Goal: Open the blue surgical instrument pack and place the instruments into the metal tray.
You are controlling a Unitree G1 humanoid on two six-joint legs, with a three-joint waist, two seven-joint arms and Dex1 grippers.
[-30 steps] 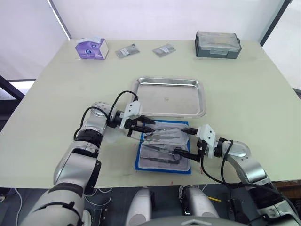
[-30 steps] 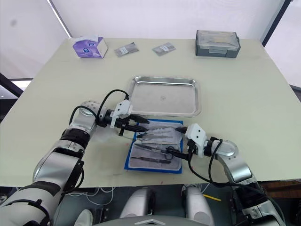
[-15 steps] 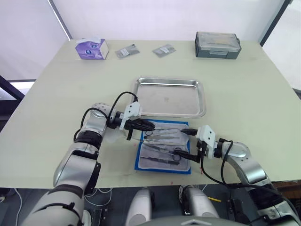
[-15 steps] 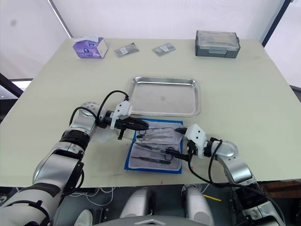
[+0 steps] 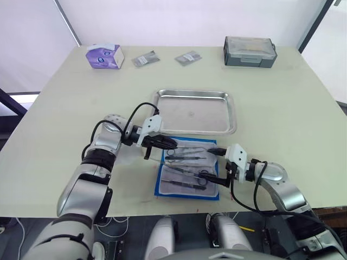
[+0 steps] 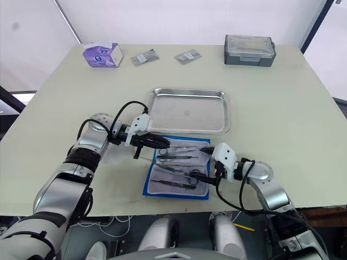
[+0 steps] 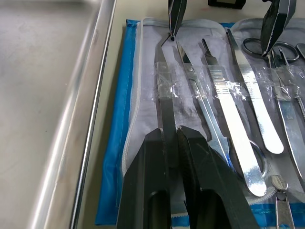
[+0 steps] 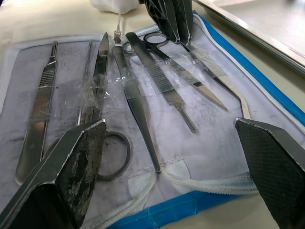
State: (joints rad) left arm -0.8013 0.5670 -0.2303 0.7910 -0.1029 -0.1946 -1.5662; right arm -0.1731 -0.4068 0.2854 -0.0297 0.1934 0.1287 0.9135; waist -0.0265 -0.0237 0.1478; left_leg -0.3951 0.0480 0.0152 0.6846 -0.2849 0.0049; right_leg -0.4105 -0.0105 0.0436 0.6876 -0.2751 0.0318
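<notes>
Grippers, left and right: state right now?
Left gripper: shut on a slim instrument that lies in the open blue pack.
Right gripper: open, empty, at the pack's right edge.

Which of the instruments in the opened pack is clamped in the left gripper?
The dark slim instrument nearest the metal tray; the left gripper pinches its end, while the others lie free.
</notes>
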